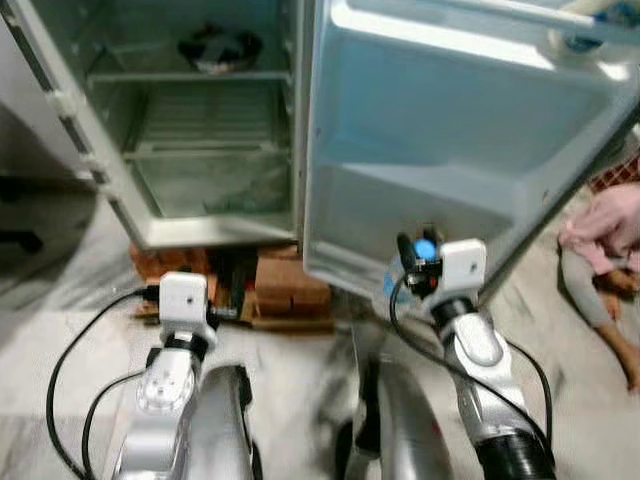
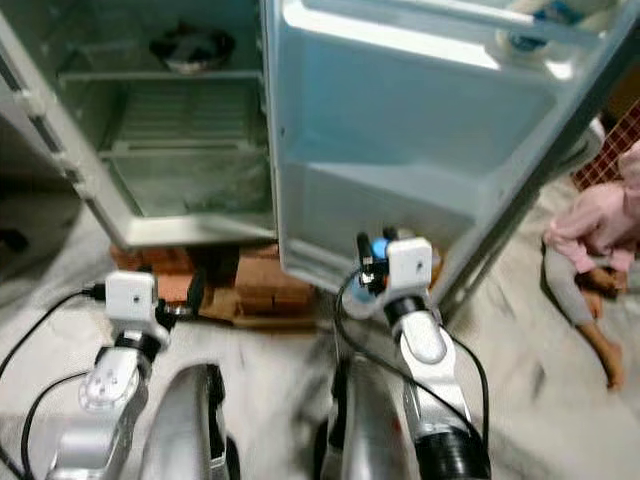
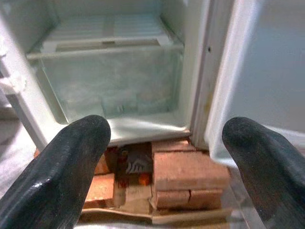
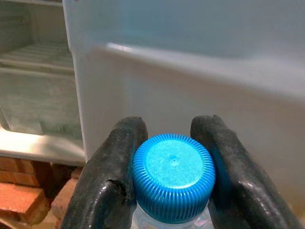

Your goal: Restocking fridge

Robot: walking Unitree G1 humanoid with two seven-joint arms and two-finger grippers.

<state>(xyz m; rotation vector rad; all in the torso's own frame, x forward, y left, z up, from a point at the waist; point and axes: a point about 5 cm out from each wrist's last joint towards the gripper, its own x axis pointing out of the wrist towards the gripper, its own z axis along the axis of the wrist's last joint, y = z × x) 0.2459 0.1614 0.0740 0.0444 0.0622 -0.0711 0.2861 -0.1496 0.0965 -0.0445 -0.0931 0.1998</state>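
A clear bottle (image 4: 172,217) with a ribbed blue cap (image 4: 174,175) is gripped by the right gripper (image 4: 172,171), its two black fingers (image 4: 112,176) pressed against opposite sides of the cap, so that the cap sits squarely between them and the bottle hangs below. In the head views the blue cap (image 1: 425,249) is seen at the tip of the raised right arm, held just in front of the lower part of the open fridge door (image 1: 450,150), close to its bottom edge. The white inner panel of the door is faced by the bottle.

The left gripper (image 3: 159,167) is held with its fingers spread wide apart and nothing between them. It is pointed at the foot of the open fridge (image 1: 190,120), where a clear crisper drawer (image 3: 112,86) lies under a shelf. The fridge is propped on red bricks (image 3: 188,177). A dark object (image 1: 218,47) rests on an upper shelf. A person in pink (image 1: 605,240) is seated on the floor at the right.
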